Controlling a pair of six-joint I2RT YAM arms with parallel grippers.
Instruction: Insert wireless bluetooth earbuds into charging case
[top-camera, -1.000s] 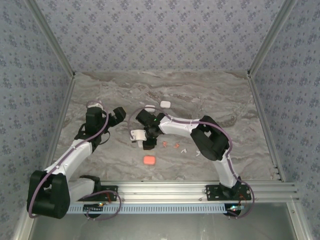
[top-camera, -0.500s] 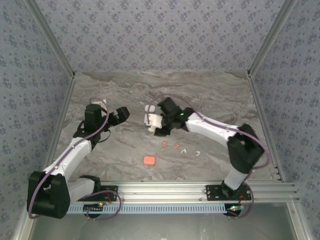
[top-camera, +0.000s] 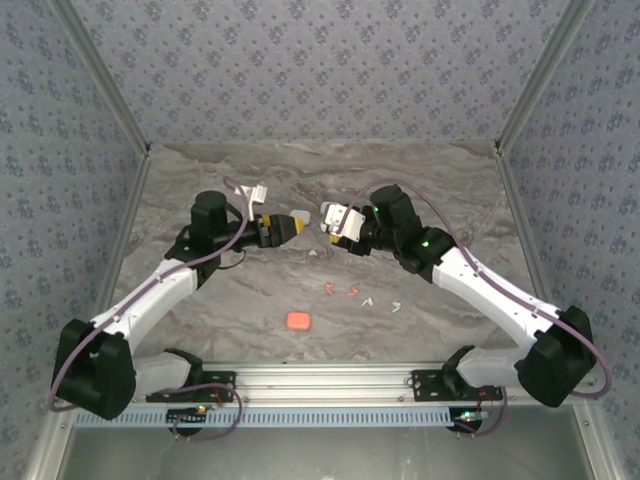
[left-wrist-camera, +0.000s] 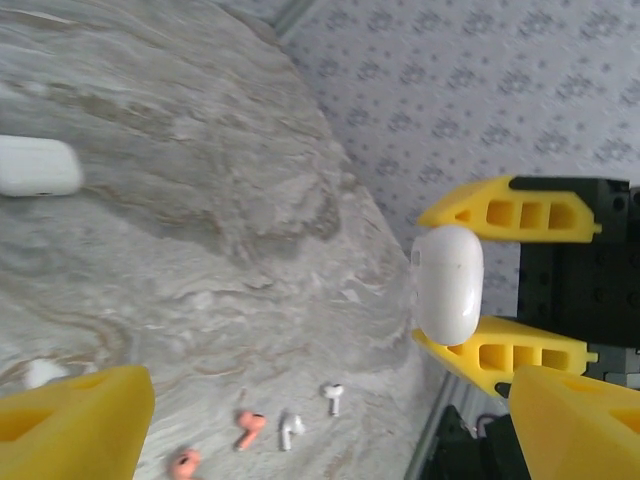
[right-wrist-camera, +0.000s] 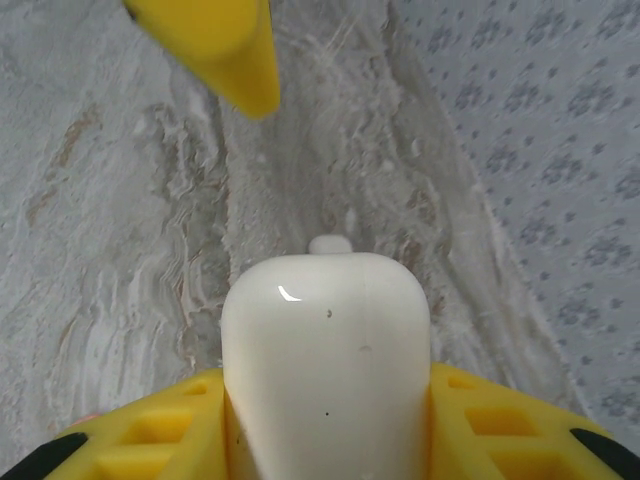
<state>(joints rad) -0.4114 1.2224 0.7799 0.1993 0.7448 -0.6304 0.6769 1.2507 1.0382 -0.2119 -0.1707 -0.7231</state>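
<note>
1. A grey marbled counter (top-camera: 450, 190) is boxed in by blue-grey patterned walls (top-camera: 320, 70).
2. Four earbuds lie loose on the bare counter, just right of the orange-red case (top-camera: 298, 321) and a little farther back. The two orange-red earbuds (top-camera: 328, 288) are nearest that case, and the two white earbuds (top-camera: 367, 300) trail off to the right.
3. Farther back from the orange-red case and raised off the counter, the right hand (top-camera: 340, 222) clamps a white charging case (left-wrist-camera: 448, 283) between its yellow fingers (left-wrist-camera: 500, 350).
4. The left hand (top-camera: 290, 227) hangs beyond the orange-red case and slightly to its left, pointing at the right hand. Its fingers are spread wide and hold nothing. The gripped white charging case is near its tips but not touching them.
5. In the left wrist view, a second white case (left-wrist-camera: 35, 165) lies flat on the counter.
</note>
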